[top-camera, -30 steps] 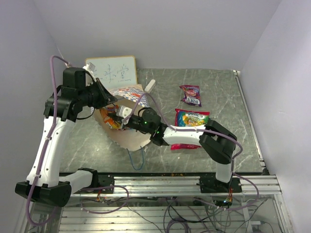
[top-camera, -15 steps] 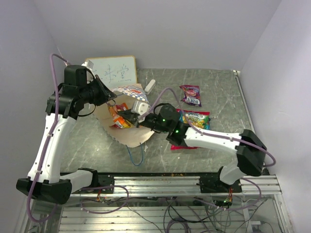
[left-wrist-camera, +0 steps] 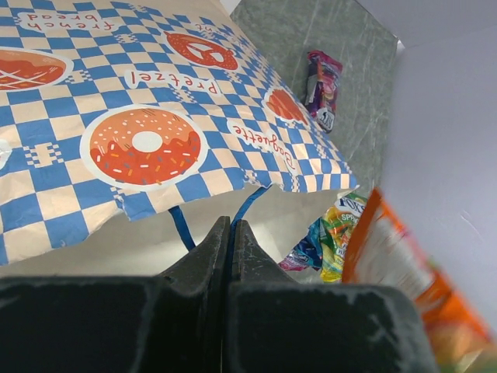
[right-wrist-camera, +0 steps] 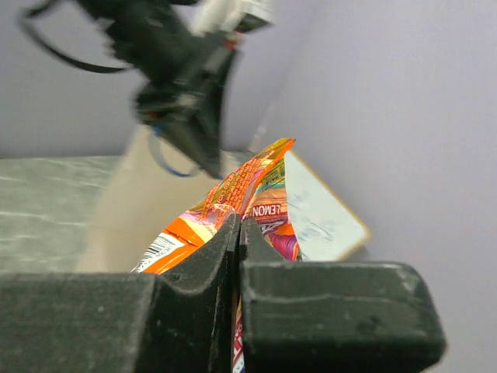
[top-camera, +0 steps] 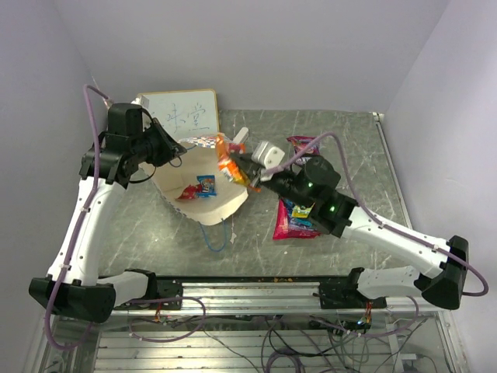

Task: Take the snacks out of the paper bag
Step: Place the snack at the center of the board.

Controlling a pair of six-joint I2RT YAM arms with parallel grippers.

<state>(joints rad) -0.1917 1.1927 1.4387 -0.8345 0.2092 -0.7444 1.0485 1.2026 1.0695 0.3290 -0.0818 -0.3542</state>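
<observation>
The paper bag (top-camera: pixel 210 203) lies open-mouthed left of the middle, its checked side (left-wrist-camera: pixel 147 140) filling the left wrist view. My left gripper (top-camera: pixel 178 152) is shut on the bag's blue cord handle (left-wrist-camera: pixel 242 208) at the far rim. My right gripper (top-camera: pixel 250 169) is shut on an orange snack packet (top-camera: pixel 227 162) and holds it above the bag's right rim; the same packet (right-wrist-camera: pixel 233 198) rises from the shut jaws in the right wrist view. Two small packets (top-camera: pixel 205 186) lie inside the bag. A pink-red packet (top-camera: pixel 291 227), a green-yellow one (left-wrist-camera: pixel 335 233) and a purple one (left-wrist-camera: pixel 324 78) lie on the table.
A white framed board (top-camera: pixel 180 109) stands at the back left behind the bag. A small white block (top-camera: pixel 241 135) lies next to the bag's far corner. The second blue handle (top-camera: pixel 217 242) trails toward the near edge. Walls close in on the left and right.
My right gripper has drawn back out of the bag, up and to the right, with the orange packet in it. The left gripper has stayed on the bag's handle.
</observation>
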